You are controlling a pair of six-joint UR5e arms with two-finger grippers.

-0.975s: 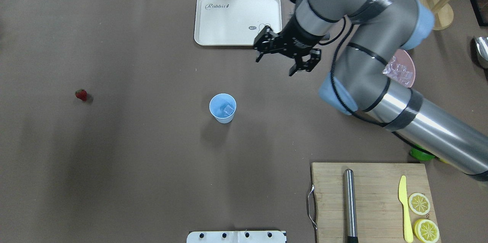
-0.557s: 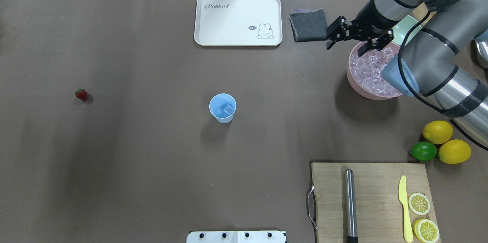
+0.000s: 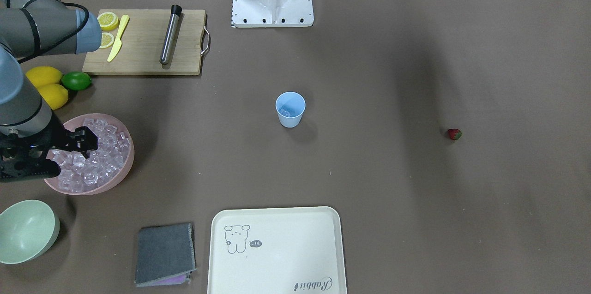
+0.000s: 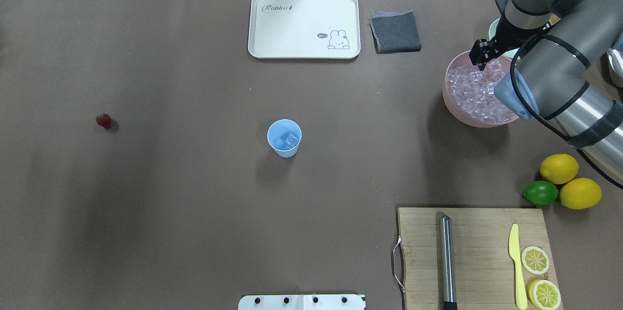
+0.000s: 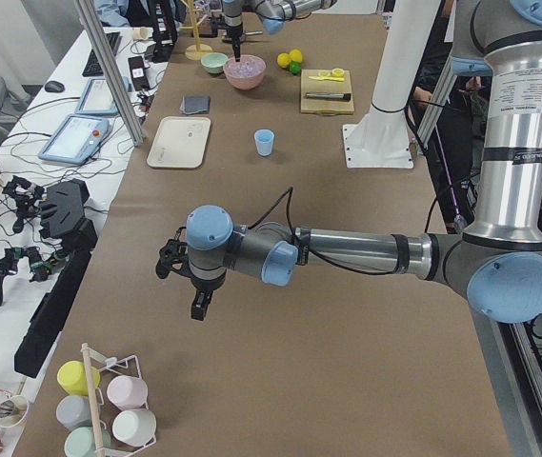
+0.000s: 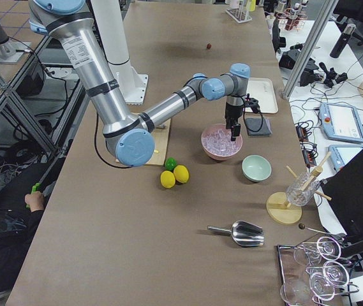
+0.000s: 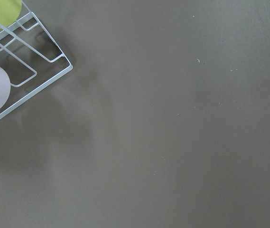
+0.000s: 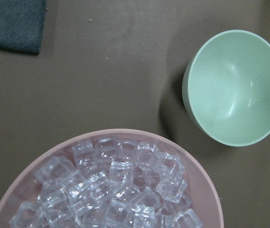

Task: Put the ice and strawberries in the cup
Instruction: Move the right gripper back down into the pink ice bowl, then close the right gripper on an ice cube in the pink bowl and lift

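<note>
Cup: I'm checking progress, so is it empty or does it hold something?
Not empty. The cup stands upright with ice at its bottom; the strawberry lies on the table, apart.

The right arm (image 4: 559,71) comes in from the near right and reaches to the far right of the scene, its elbow bent so that the forearm doubles back toward the middle. Its wrist turns the right gripper (image 4: 481,58) straight down, hanging low. In the front-facing view the 2 black fingers (image 3: 85,141) stand apart, so the jaws are spread with nothing between them.

The left arm (image 5: 347,249) stretches out nearly level, far to the left, with its upper link upright at the base and its forearm long and straight. The left gripper (image 5: 197,307) points down at its end. Only the left side view shows it, too small to tell how the jaws stand.
</note>
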